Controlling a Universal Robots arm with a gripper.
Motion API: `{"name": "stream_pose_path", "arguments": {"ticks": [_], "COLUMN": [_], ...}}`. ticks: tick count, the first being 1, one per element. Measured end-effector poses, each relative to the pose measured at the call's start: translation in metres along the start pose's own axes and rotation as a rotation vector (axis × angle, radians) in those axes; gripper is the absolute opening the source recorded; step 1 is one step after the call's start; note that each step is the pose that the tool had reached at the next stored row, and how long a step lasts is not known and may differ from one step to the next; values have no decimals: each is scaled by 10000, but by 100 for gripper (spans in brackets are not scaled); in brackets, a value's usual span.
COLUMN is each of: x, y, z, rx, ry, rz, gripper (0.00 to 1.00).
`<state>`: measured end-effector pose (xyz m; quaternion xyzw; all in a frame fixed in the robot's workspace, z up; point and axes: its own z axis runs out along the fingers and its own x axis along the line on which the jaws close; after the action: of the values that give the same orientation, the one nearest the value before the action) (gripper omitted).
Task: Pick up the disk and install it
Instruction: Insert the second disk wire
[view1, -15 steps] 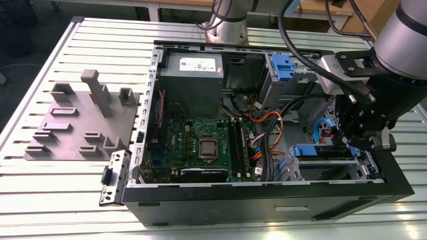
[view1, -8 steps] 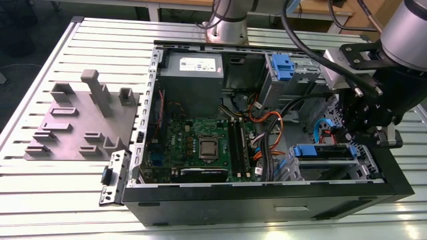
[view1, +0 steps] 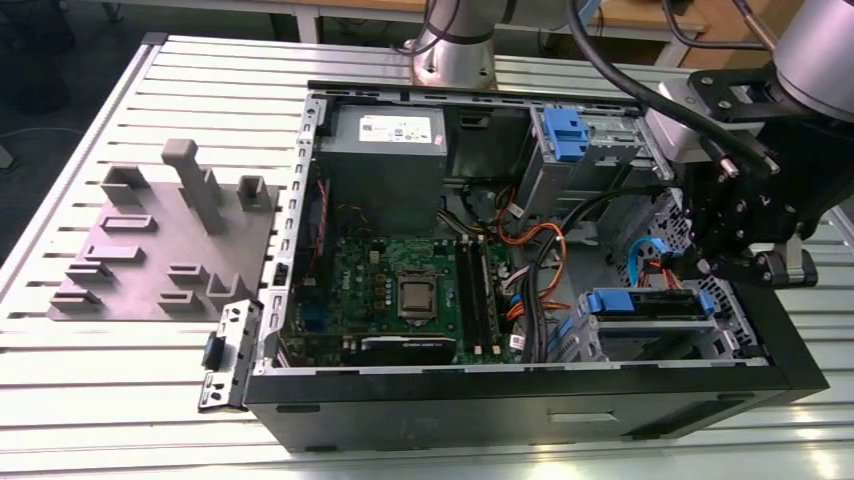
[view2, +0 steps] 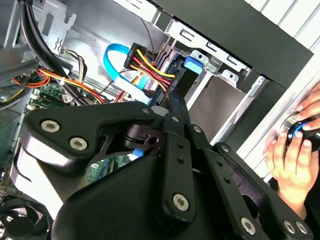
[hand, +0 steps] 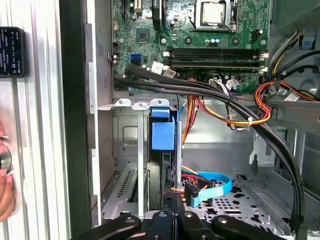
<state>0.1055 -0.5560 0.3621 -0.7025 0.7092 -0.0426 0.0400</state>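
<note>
The computer case (view1: 534, 400) lies open on the slatted table (view1: 80, 400), with the green board (view1: 400, 290) bare in its middle. The disk (view1: 647, 305), in its blue frame, sits in the drive cage at the near corner of the case on the exterior view's right; in the first wrist view it stands on edge in that slot (hand: 163, 135). The gripper (view1: 727, 265) hangs just above and beside it, over the case's right wall. Its jaws are closed. A grey holder block (view1: 160, 250) rests on the table, left of the case. A hand (view2: 292, 165) rests outside the case in the second wrist view.
</note>
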Motion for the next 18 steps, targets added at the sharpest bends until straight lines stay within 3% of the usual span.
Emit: {"name": "stream_pose_path", "arguments": {"ticks": [6, 18], "x": [1, 0], "y": [40, 44], "z": [-5, -6], "rx": [0, 0], "ry": [1, 1], "rz": [-1, -1], "gripper": [11, 11]}}
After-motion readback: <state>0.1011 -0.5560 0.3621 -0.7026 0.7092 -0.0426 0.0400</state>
